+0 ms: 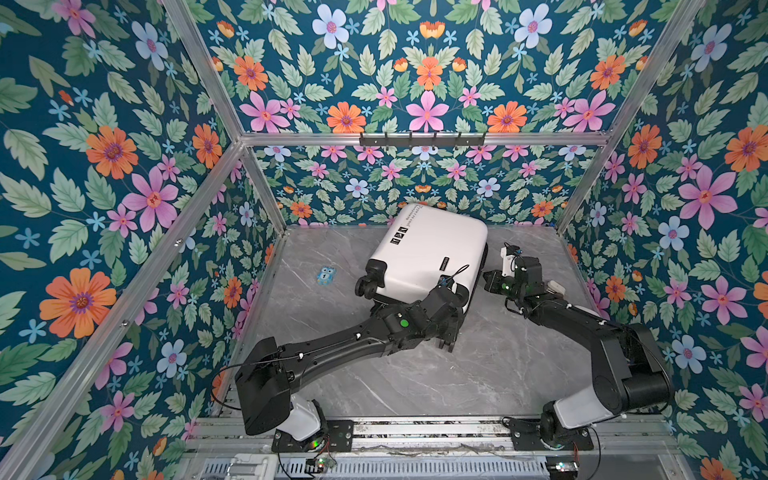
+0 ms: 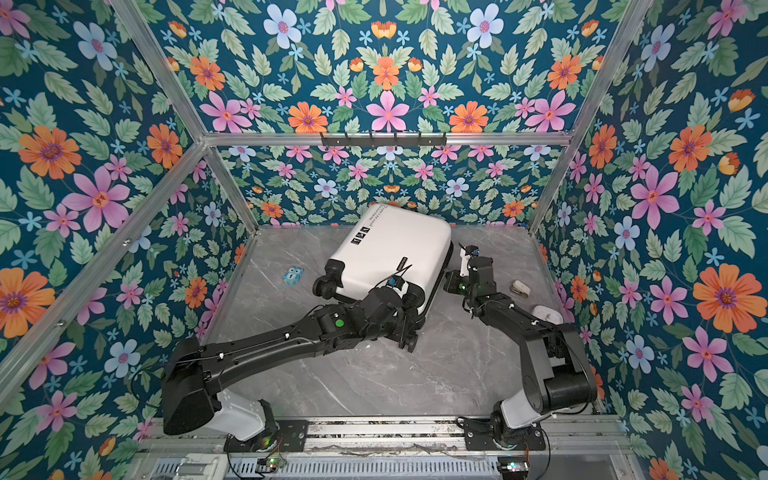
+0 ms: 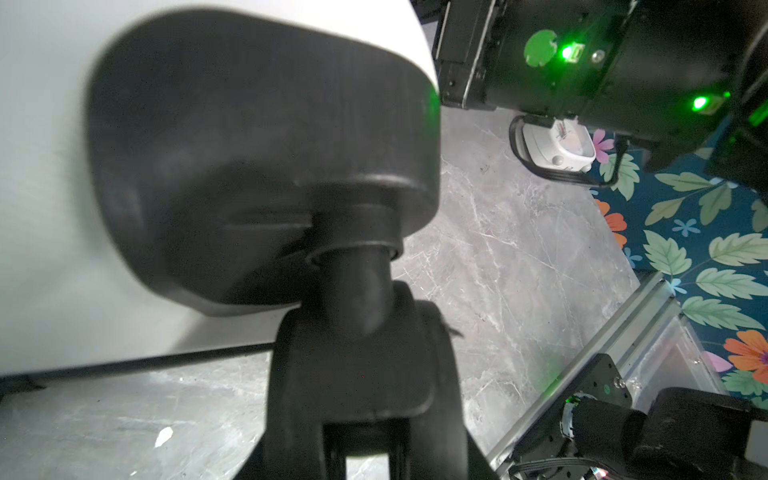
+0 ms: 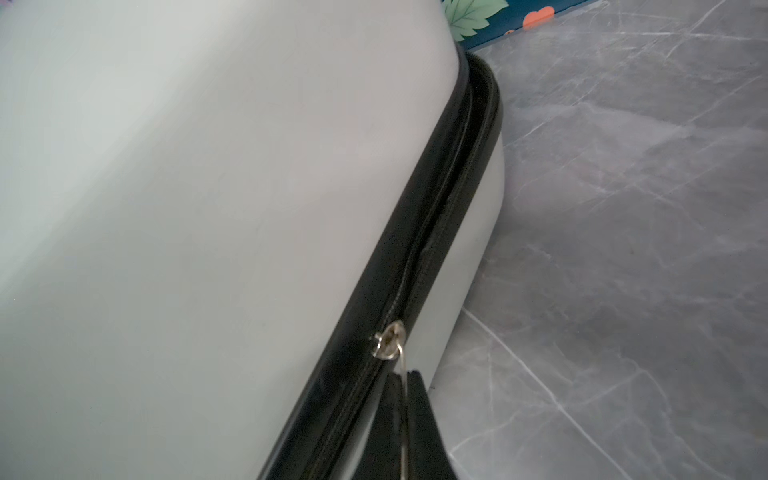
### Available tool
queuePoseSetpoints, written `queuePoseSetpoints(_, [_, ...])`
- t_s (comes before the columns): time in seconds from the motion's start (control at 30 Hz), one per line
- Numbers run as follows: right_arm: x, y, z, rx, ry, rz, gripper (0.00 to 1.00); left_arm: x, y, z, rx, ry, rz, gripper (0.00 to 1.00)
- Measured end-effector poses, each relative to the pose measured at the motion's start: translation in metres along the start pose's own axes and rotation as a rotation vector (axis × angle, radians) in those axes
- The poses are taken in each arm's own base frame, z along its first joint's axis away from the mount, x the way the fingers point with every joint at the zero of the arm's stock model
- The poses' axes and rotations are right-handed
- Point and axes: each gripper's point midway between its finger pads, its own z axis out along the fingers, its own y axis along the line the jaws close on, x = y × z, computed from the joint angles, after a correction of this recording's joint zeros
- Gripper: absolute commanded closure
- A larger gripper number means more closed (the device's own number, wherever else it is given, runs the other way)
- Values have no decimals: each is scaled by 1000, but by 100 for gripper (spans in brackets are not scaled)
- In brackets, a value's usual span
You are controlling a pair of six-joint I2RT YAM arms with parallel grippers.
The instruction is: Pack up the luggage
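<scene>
luggage point(image 1: 428, 253): shells shut, lying at centre-back of worktop point(image 1: 478, 374) | right gripper point(image 4: 401, 399): fingers pinched on zipper pull point(image 4: 390, 334) | left gripper point(image 1: 451, 328): at a lower wheel, finger state cannot be told | remaining: zipping judged unfinished

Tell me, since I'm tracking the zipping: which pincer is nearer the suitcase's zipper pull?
Right. The right pincer is shut on the zipper pull; the left pincer grips a caster at the suitcase's near corner.
</scene>
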Motion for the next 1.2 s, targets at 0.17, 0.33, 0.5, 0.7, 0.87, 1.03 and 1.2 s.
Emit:
queuePoseSetpoints(0.17, [-18, -14, 11, 27, -16, 19, 100, 3, 0, -3, 6, 2, 1, 100])
queuePoseSetpoints(0.33, [-38, -27, 25, 50, -22, 34, 100, 4, 1, -4, 6, 4, 3, 100])
queuePoseSetpoints(0.5, [-55, -41, 33, 58, -19, 54, 100, 5, 1, -5, 10, 6, 5, 100])
queuePoseSetpoints(0.7, [-73, -45, 44, 52, -22, 52, 100, 6, 1, -6, 13, 8, 6, 100])
queuePoseSetpoints(0.87, [-87, -47, 58, 52, -29, 44, 100, 9, 2, -7, 19, 8, 12, 100])
queuePoseSetpoints(1.03, [-97, -49, 76, 48, -17, 48, 100, 10, 2, -9, 35, -1, 10, 100])
queuePoseSetpoints(1.2, [-97, -49, 93, 33, 25, 92, 100, 11, 2, -9, 46, -8, 9, 100])
